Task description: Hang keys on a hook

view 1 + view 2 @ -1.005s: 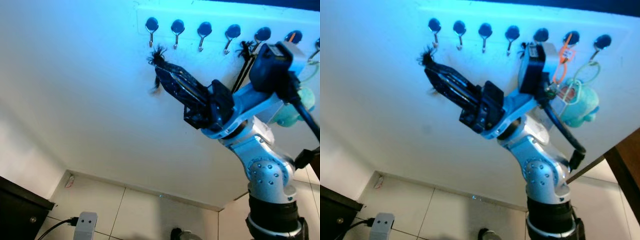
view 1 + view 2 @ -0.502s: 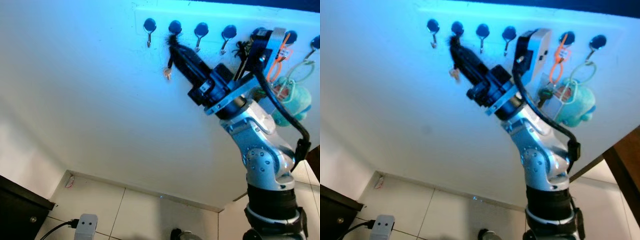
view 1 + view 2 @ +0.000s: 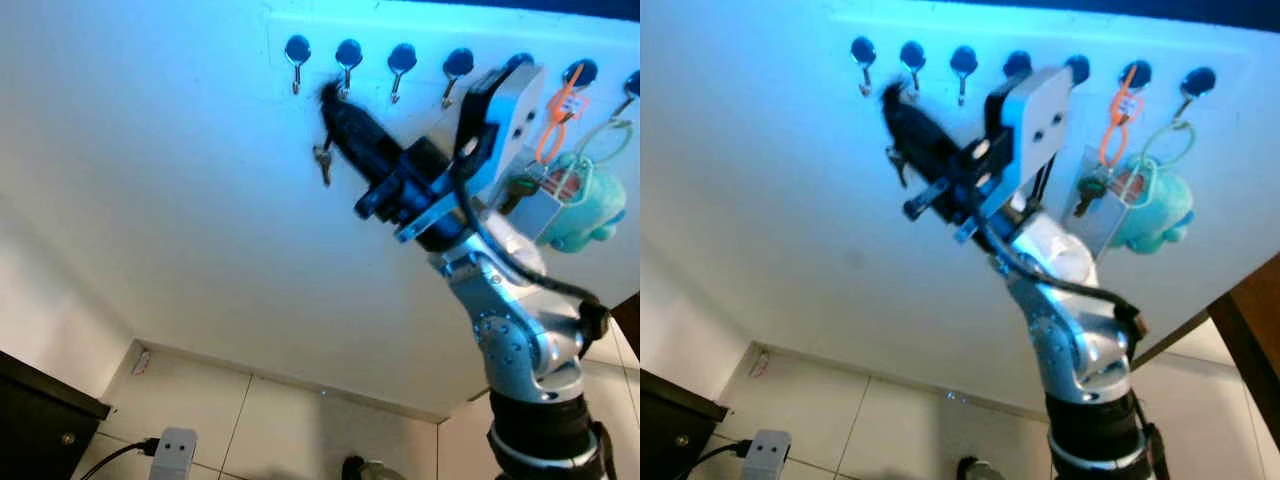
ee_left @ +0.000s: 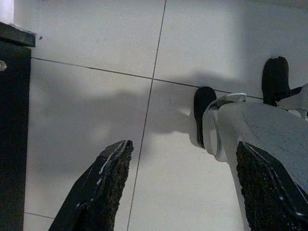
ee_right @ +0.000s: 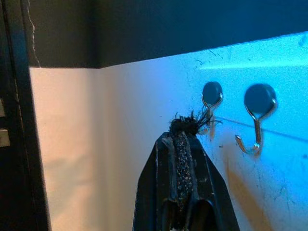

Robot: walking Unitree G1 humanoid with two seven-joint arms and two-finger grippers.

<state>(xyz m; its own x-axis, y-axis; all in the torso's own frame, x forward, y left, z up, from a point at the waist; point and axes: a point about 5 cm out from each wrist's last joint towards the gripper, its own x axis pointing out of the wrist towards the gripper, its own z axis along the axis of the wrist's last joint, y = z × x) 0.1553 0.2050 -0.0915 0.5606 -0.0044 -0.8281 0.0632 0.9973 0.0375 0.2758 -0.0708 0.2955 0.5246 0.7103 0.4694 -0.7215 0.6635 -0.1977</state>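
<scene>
The right gripper (image 3: 330, 100) is raised to the wall, fingers pinched together on a frayed black cord from which the keys (image 3: 322, 162) dangle, just below the second hook (image 3: 347, 60) from the left in the row. The left gripper (image 4: 183, 187) hangs over the tiled floor (image 4: 96, 43), fingers spread apart.

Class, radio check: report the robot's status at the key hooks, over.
Right end effector shut on keys, raised beside second hook from robot's left. Left end effector open, idle over floor. Keys not yet hung. Nothing blocking that hook.
</scene>
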